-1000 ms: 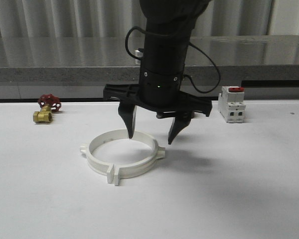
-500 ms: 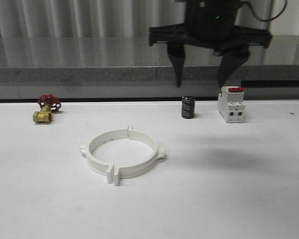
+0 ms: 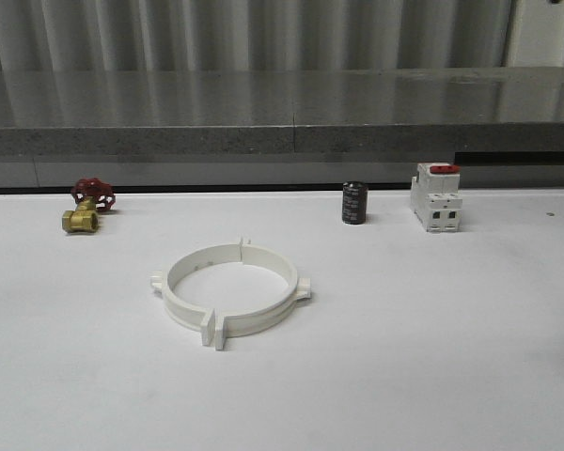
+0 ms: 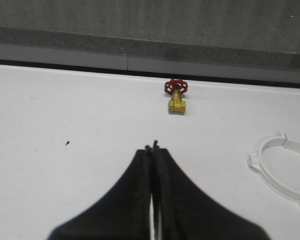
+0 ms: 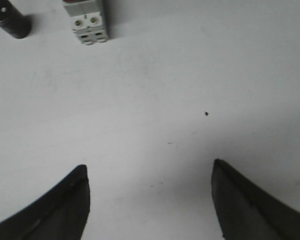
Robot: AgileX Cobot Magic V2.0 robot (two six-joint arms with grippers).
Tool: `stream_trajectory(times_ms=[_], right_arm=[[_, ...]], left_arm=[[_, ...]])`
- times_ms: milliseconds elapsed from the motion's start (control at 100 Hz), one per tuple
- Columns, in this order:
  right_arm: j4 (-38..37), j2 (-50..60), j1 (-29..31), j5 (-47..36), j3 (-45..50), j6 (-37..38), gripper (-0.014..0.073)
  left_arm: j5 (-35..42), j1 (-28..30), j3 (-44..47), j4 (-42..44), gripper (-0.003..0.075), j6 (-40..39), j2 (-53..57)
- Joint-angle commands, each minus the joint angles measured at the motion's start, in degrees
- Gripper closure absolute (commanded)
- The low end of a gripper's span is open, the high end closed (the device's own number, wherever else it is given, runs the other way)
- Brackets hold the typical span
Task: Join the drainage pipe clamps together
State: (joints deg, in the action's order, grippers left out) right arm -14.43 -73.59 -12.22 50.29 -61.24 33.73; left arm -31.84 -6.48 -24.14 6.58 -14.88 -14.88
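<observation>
A: Where do the drainage pipe clamps point(image 3: 230, 296) lie?

B: They lie flat on the white counter point(image 3: 432, 357), a little left of its middle and nearer to the front edge than the other things are. The two white half-rings are put together as one ring, and the opening of the ring faces up.

A: Which way does the ring point?

B: In the front view one seam, with its pair of flat tabs, points to the front edge, slightly to the left. The other seam is on the opposite side and points to the back edge. So the line where the halves meet runs from front to back. Two more small tabs stand out to the left and to the right. In the left wrist view only a part of the ring point(image 4: 282, 170) is seen.

A: What else is on the counter?

B: Along the back edge there is a brass valve point(image 3: 87, 205) with a red handwheel at the left, then a small black cylinder point(image 3: 354, 203), and just to its right a white breaker point(image 3: 436, 197) with a red top. All are well apart from the ring.

A: And the claws?

B: The left claw point(image 4: 152, 146) has its fingers pressed together and holds nothing. The right claw point(image 5: 149, 172) is spread wide over bare counter, also with nothing in it.
</observation>
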Motion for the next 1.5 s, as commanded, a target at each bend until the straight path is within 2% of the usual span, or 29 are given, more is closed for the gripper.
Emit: stream_trajectory(times_ms=[0, 400, 450, 550, 670, 760, 1490], right_arm=[[-1.6, 6.0, 2.4, -2.2, 1.6, -2.2, 0.0074], [-0.7, 27.5, 3.4, -0.3, 16.0, -4.3, 0.0077], [-0.7, 29.8, 3.4, -0.3, 17.3, -4.9, 0.0099], [-0.7, 33.4, 3.4, -0.2, 19.1, -5.7, 0.0243], [-0.7, 35.1, 3.4, -0.1, 19.8, -5.8, 0.0513], [-0.8, 35.2, 3.4, -0.4, 19.8, -5.8, 0.0667], [-0.8, 35.2, 3.4, -0.2, 19.8, -5.8, 0.0662]], left_arm=[[4.1, 0.2, -1.5, -0.2, 0.074, 0.1, -0.5], [4.1, 0.2, -1.5, -0.2, 0.074, 0.1, -0.5], [4.1, 0.2, -1.5, -0.2, 0.074, 0.1, -0.5], [4.1, 0.2, -1.5, -0.2, 0.074, 0.1, -0.5], [4.1, 0.2, -1.5, -0.2, 0.074, 0.1, -0.5], [4.1, 0.2, -1.5, -0.2, 0.074, 0.1, -0.5], [4.1, 0.2, -1.5, -0.2, 0.074, 0.1, -0.5]])
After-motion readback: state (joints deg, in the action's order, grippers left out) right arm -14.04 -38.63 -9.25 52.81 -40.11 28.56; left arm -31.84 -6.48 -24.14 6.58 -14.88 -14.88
